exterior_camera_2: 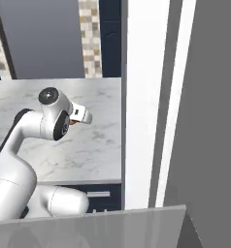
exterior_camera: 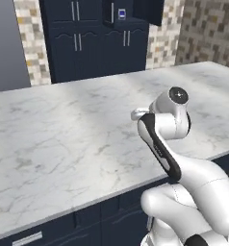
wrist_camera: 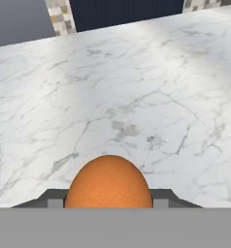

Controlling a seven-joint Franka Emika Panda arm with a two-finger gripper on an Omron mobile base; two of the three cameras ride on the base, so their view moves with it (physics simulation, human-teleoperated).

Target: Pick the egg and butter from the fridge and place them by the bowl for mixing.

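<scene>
One egg (wrist_camera: 108, 182), orange-brown, sits btwn the two dark finger tips at bottom of hand view; hand (wrist_camera: 108, 198) part-closed on it, egg held above the white marble desk (wrist_camera: 137, 97). Right base view: small orange bit (exterior_camera_2: 74, 123) just under the wrist, w/ arm bent over the desk. Fridge (exterior_camera_2: 151, 97) wall/door stands just beside desk's right end. Dark blue cabinets (exterior_camera: 97, 38) behind desk.

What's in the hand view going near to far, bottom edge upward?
Orange-brown egg between the dark gripper fingertips → white marble countertop → beige mosaic tile wall strip and dark navy cabinet front at the far edge.
</scene>
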